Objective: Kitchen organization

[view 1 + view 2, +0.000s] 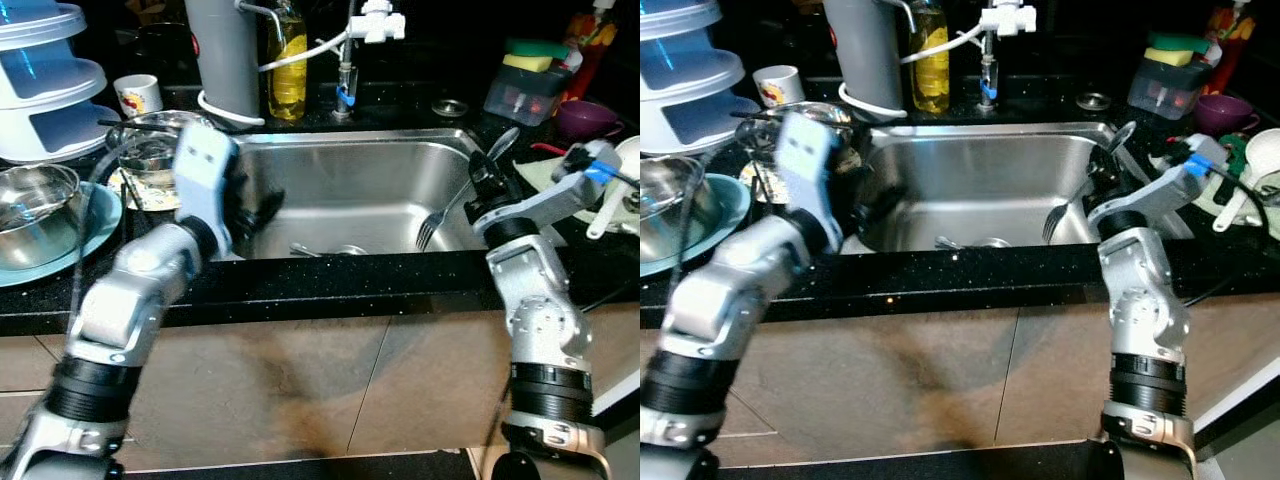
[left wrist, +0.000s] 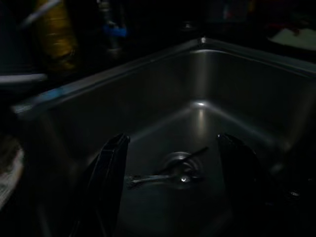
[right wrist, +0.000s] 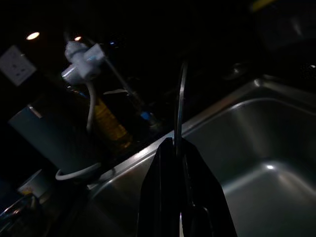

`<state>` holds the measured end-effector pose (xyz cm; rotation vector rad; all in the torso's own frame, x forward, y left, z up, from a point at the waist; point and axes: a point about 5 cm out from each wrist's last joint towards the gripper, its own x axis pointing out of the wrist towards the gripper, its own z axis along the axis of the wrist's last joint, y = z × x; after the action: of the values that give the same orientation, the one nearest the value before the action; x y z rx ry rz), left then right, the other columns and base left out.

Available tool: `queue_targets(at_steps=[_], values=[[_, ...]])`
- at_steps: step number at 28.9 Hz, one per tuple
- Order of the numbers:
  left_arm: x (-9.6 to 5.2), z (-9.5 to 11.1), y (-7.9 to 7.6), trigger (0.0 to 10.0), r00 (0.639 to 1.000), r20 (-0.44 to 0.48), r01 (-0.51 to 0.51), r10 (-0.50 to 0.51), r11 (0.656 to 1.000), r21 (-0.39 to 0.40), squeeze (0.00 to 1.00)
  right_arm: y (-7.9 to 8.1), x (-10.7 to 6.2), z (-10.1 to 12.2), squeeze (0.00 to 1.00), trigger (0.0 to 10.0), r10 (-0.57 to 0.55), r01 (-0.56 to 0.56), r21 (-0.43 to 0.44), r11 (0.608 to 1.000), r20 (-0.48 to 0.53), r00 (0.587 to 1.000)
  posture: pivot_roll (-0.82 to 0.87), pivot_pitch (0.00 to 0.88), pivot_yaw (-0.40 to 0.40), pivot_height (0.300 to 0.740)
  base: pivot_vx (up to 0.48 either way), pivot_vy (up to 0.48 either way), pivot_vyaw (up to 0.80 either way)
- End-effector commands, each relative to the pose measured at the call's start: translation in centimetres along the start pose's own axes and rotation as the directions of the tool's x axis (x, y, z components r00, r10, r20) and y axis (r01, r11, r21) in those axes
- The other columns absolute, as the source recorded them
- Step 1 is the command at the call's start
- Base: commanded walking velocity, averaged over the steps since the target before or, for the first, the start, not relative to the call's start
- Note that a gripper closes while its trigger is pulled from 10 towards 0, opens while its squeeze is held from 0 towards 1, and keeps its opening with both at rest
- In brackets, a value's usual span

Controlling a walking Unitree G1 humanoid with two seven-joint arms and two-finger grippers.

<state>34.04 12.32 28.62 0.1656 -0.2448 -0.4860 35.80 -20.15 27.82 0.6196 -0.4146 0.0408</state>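
Precariously, the right gripper (image 1: 484, 178) is pinching a fork (image 1: 443, 215) over the sink (image 1: 350, 150); it could slip; left gripper (image 2: 170, 185) is gaping, reaching for cutlery (image 2: 165, 175).

I've got the sink (image 1: 350, 165) centre in the counter (image 1: 330, 280). Fork (image 1: 440, 215) at its right wall, in right claw (image 1: 487, 172). Left claw (image 1: 255, 215) over sink's left side. Bottle (image 1: 287, 60) behind sink; bowl (image 1: 35, 210) far left.

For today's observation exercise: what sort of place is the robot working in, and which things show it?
Most likely a home kitchen: a stainless steel sink set in a black countertop, a fork held by the right gripper, and a sponge behind.
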Motion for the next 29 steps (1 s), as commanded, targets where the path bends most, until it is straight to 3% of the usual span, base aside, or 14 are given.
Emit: queue_targets(at_steps=[1,5,9,29], values=[[0.3,-0.7,0.3,10.0,0.998,-0.043,-0.047,0.05,0.998,0.05,0.0,-0.3,0.3,0.3,0.0,10.0,-0.044,0.044,-0.007,0.999,0.033,0.999,-0.06,0.099,-0.018,0.74,0.0,0.0,0.0],[0.8,-0.6,0.4,10.0,0.995,-0.001,-0.098,0.098,0.994,0.058,0.0,1.1,0.5,-0.8,0.0,10.0,0.005,-0.005,-0.2,0.98,-0.002,1.0,-0.06,0.1,-0.016,0.74,0.0,0.0,0.0],[0.9,-0.4,0.5,10.0,0.993,0.018,-0.115,0.115,0.993,0.012,0.0,2.1,0.2,-1.1,0.0,10.0,0.062,-0.061,-0.27,0.961,-0.004,0.998,-0.06,0.103,-0.015,0.74,0.128,0.0,0.0],[0.7,-0.5,0.8,10.0,0.991,0.023,-0.133,0.132,0.991,0.026,0.0,4.2,-0.3,-1.5,0.0,10.0,0.197,-0.191,-0.309,0.932,-0.012,0.98,-0.06,0.12,-0.021,0.74,0.289,0.0,0.0]])
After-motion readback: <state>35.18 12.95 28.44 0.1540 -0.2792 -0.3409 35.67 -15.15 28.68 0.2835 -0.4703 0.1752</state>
